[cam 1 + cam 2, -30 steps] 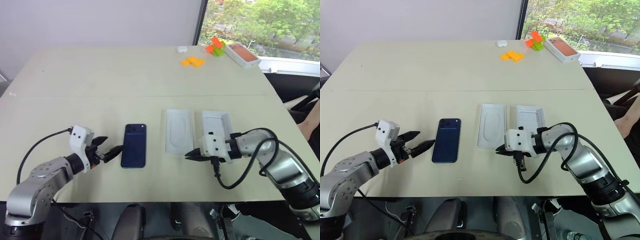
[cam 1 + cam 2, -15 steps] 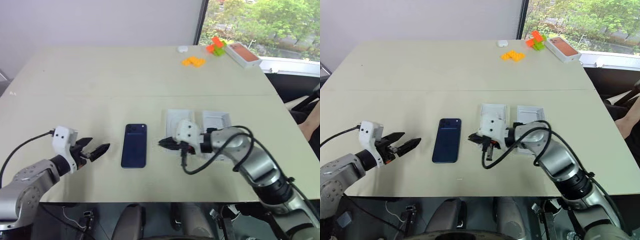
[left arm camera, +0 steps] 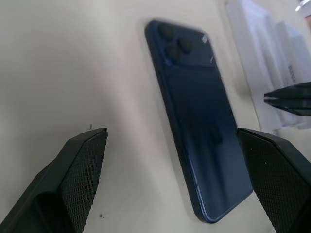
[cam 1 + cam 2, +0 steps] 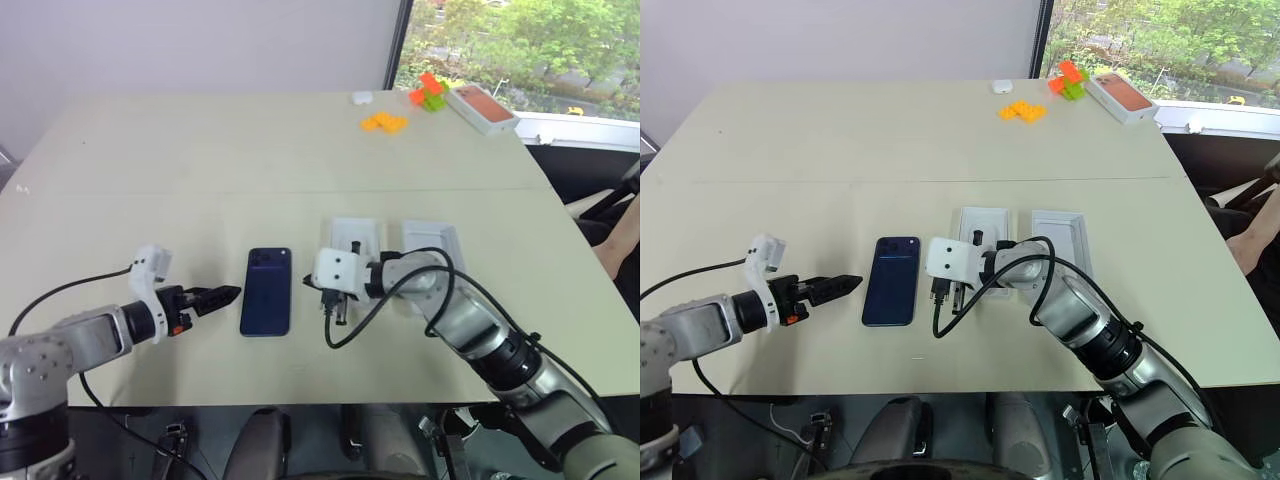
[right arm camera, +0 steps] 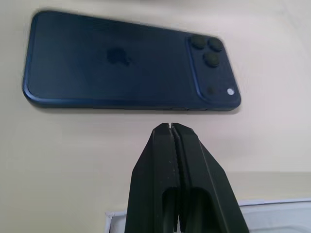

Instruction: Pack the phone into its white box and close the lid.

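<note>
Phone [image 4: 267, 291] lies back-up on the table [image 4: 200, 160] between wide-spread left gripper [image 4: 226, 294] and pressed-together right gripper [image 5: 171, 127], which should nudge its long edge squarely so left fingers can grasp.

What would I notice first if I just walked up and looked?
The dark blue phone lying flat in the middle of the pale table, with a robot gripper on each side. The left gripper is open toward it, and the right gripper is shut and pointing at its edge. Two white box halves sit just beyond.
</note>
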`<state>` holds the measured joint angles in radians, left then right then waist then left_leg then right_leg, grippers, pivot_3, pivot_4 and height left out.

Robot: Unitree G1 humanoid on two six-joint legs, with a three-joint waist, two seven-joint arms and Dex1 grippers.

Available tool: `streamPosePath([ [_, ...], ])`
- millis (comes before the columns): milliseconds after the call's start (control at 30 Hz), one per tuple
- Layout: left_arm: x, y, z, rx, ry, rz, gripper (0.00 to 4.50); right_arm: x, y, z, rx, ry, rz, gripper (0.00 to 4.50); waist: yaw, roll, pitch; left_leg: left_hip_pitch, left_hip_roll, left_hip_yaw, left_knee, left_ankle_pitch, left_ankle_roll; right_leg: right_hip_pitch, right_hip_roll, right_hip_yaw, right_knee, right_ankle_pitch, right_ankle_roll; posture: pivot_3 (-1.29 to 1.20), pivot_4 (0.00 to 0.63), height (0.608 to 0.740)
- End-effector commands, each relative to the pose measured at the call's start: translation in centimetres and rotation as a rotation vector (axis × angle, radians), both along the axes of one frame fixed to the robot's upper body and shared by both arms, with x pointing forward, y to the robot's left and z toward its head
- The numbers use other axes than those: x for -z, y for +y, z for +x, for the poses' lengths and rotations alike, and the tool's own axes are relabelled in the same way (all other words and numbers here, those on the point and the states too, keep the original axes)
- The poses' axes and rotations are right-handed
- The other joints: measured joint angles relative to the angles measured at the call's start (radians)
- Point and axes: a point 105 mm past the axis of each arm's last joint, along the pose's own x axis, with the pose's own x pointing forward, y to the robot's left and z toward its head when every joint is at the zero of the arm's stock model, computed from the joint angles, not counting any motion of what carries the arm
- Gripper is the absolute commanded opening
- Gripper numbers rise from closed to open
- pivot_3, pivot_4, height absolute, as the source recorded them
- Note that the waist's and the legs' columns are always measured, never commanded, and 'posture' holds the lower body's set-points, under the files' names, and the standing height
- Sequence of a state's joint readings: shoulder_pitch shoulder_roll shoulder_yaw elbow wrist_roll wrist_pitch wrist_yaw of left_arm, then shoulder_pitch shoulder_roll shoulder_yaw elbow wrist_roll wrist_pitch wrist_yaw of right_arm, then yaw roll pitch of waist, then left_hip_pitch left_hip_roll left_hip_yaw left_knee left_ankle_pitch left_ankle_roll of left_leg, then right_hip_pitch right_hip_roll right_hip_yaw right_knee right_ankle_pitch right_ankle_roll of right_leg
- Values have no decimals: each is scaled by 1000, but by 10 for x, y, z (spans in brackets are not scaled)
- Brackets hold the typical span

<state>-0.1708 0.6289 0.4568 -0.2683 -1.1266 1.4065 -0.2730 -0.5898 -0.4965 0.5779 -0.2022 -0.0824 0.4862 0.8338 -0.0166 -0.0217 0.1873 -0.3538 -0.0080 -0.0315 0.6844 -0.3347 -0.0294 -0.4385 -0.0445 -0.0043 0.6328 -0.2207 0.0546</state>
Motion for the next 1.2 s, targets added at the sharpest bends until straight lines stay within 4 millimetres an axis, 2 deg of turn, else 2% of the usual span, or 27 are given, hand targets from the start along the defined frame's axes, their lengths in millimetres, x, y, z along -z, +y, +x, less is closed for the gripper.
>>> streamPosePath([
  [33, 6, -5, -8, 73, 125, 16, 4500, -4, 7, 2, -49, -60, -20, 76, 0, 0, 0, 0, 0, 0, 0, 0, 0, 0, 0, 0, 0, 0, 0, 0, 150, 740],
  [233, 20, -13, -2, 75, 254, -51, 4500, 6, 16, 4, -93, -64, -72, 76, 4, 1, -1, 0, -2, 0, 0, 1, -1, 0, -2, 0, 0, 0, 0, 0, 150, 740],
  [600, 19, -47, -7, 172, 308, -145, 4500, 8, 26, 2, -132, -47, -49, 76, 4, 1, -2, 6, -5, -2, 0, 1, -3, 6, -6, 0, 0, 0, 0, 0, 150, 740],
  [733, 21, -51, -9, 151, 331, -165, 4500, 8, 26, 1, -138, -48, -42, 76, 5, 2, -2, 7, -5, -2, -1, 1, -3, 6, -7, 0, 0, 0, 0, 0, 150, 740],
  [1067, 5, -63, -2, 100, 298, -303, 4500, 10, 27, -2, -145, -41, -30, 76, 5, 2, -2, 6, -7, -2, -1, 1, -3, 7, -8, 0, 0, 0, 0, 0, 150, 740],
  [1200, 13, -64, -6, 86, 319, -299, 4500, 11, 26, -2, -139, -37, -30, 76, 4, 2, -2, 6, -7, -2, -1, 1, -3, 7, -6, 0, 0, 0, 0, 0, 150, 740],
])
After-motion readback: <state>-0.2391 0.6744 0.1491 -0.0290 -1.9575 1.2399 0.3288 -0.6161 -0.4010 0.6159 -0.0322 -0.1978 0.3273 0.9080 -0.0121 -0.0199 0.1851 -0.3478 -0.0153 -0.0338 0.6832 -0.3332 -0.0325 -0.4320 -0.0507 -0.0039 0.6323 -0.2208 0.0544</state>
